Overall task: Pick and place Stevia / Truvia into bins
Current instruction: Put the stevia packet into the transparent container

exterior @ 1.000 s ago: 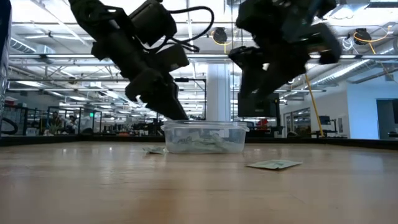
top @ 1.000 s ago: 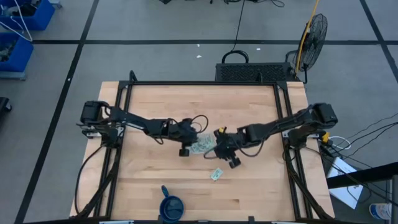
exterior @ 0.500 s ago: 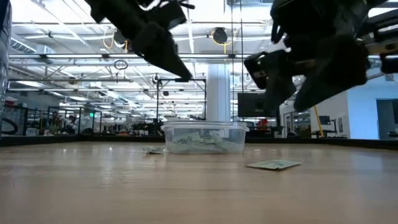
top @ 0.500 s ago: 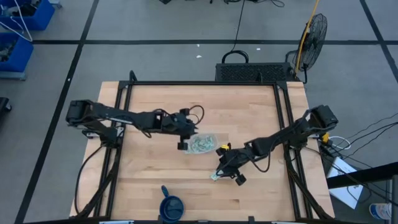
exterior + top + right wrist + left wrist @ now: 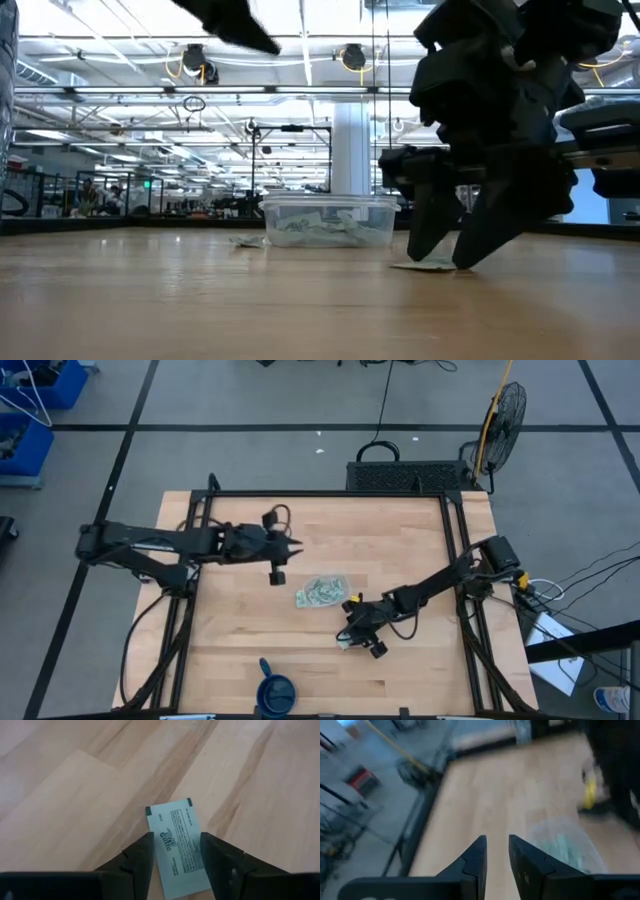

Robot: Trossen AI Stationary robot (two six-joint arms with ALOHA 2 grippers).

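The clear plastic tub [image 5: 322, 590] stands mid-table with several pale green and white sachets inside; the low view shows it too [image 5: 328, 222]. One loose sachet [image 5: 177, 845] lies flat on the wood nearer the near edge [image 5: 430, 265]. My right gripper [image 5: 177, 837] is open and lowered over it, one finger on either side [image 5: 445, 255]. Another sachet [image 5: 248, 240] lies on the table beside the tub. My left gripper [image 5: 278, 562] hangs raised toward the table's left of the tub, open by a narrow gap [image 5: 497, 852], with nothing in it. My right gripper comes from above, slanting down, with its open fingers [image 5: 142, 852] standing across the loose sachet's width near its lower end [image 5: 175, 870]. The fingertips are down at table level. I cannot tell whether they touch the sachet, which lies flat on the wood.
A dark blue cup [image 5: 276, 690] stands at the near edge, left of centre. The black frame rails [image 5: 330, 494] run around the wooden table. Bare wood lies to the left of and beyond the tub.
My left gripper rose from the tub's left rim and drew back toward the table's left and far side. My right gripper left the tub's right side, moved toward the near edge and came down over the loose sachet. Neither the tub nor the sachets moved.
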